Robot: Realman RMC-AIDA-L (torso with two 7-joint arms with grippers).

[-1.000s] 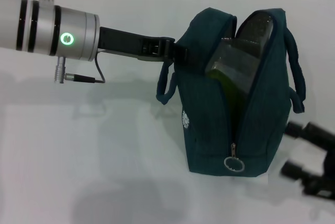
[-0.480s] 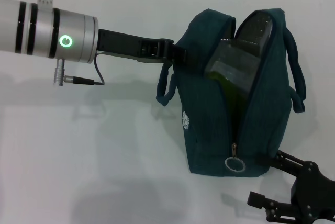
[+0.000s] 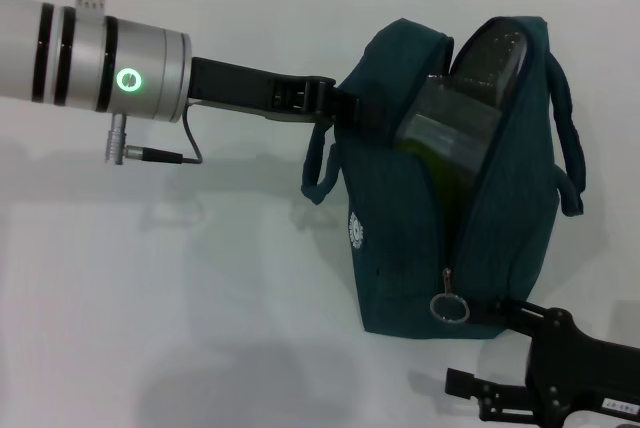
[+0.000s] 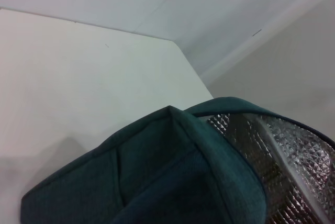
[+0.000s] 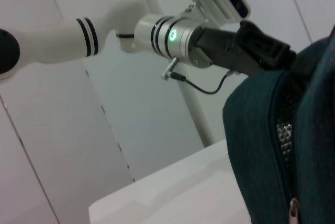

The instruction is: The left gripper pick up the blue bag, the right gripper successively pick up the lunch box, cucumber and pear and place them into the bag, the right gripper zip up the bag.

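The blue bag (image 3: 400, 218) stands on the white table, its top open and the silver foil lining (image 3: 495, 53) showing. The lunch box (image 3: 450, 118) sits inside, with a strip of green below it (image 3: 442, 183); the pear is hidden. My left gripper (image 3: 345, 108) is shut on the bag's upper left edge by a handle. My right gripper (image 3: 488, 348) is open at the bag's front foot, its upper finger (image 3: 515, 313) right next to the ring-pull zipper (image 3: 449, 308). The bag also shows in the left wrist view (image 4: 157, 182) and the right wrist view (image 5: 261, 130).
The white table (image 3: 200, 298) spreads out left of and in front of the bag. My left arm's silver cylinder with green light ring (image 3: 128, 78) reaches across at the upper left. The bag's right handle (image 3: 568, 158) hangs loose.
My right gripper has moved left from beside the bag's right foot to just by the ring-pull. The bag and left arm have barely shifted.
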